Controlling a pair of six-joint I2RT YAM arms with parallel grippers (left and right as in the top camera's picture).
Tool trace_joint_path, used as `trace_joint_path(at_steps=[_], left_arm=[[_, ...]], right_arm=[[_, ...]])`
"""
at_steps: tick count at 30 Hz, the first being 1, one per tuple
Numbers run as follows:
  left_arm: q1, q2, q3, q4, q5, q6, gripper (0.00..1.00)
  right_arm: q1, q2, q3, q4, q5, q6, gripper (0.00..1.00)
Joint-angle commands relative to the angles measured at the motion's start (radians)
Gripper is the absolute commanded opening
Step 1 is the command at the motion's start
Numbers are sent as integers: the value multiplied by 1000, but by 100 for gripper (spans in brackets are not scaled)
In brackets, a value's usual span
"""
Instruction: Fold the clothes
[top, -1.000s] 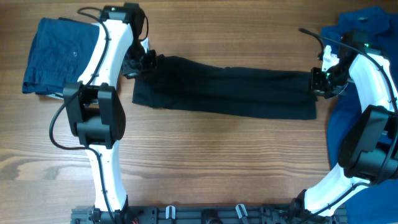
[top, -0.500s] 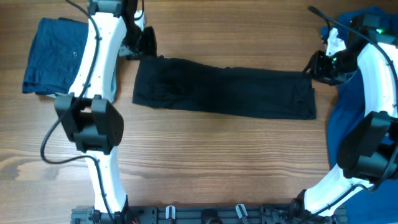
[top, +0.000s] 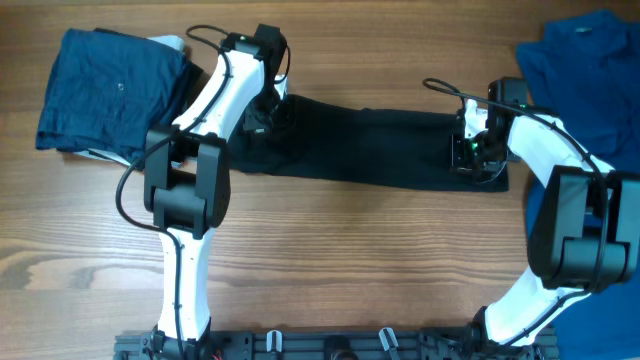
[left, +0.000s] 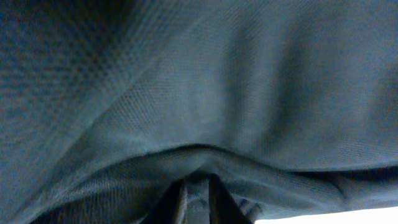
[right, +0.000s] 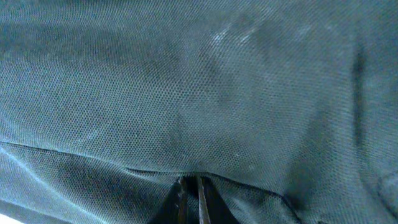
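Seemingly, left tool (left: 197, 182) and right tool (right: 191, 181) pinch fine-mesh black T-shirt (top: 370, 146).

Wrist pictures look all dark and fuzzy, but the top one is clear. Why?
Left wrist: the lens is right up against the black T-shirt, so dim cloth fills the frame, blurry top left. Right wrist: just as close, weave sharper. Overhead: farther off, evenly lit, sharp.

T-shirt (top: 370, 145) lies between folded garments (top: 100, 85) and collared shirt (top: 585, 50).
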Motion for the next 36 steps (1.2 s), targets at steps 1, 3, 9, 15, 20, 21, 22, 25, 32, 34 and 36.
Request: trace_joint_path(at_steps=[1,3,9,15,20,21,22,25,32,34,36], left_arm=[[0,10,-83,8,8,3,9],[0,10,-104,5,7,6,6],[3,-38,-53,11,-41,5,4],[-14,-161,109,128,-10,-29,13],[-104,-79,108,222,-10,-28,13],[-115,-65,108,220,-10,-28,13],[-121,-53,108,217,-10,-28,13],[-127,-29,108,229,-10,-29,12],[-128,57,108,328,39,-29,10],[-128,79,108,369,39,-47,11],[-128,98,108,404,39,-47,10]], right_arm=[[-4,2,-46,-46,132,72,4],[-5,2,-38,-90,163,104,4],[-4,-31,174,-182,-84,30,4],[35,-44,245,-116,-218,-23,4],[135,-42,220,10,-209,-36,4],[145,-39,208,27,-210,-35,4],[156,-30,193,50,-209,-29,4],[184,24,170,95,-209,-29,4],[197,172,170,233,-209,-2,4],[197,195,170,268,-194,-2,4],[197,205,170,311,-161,-2,5]])
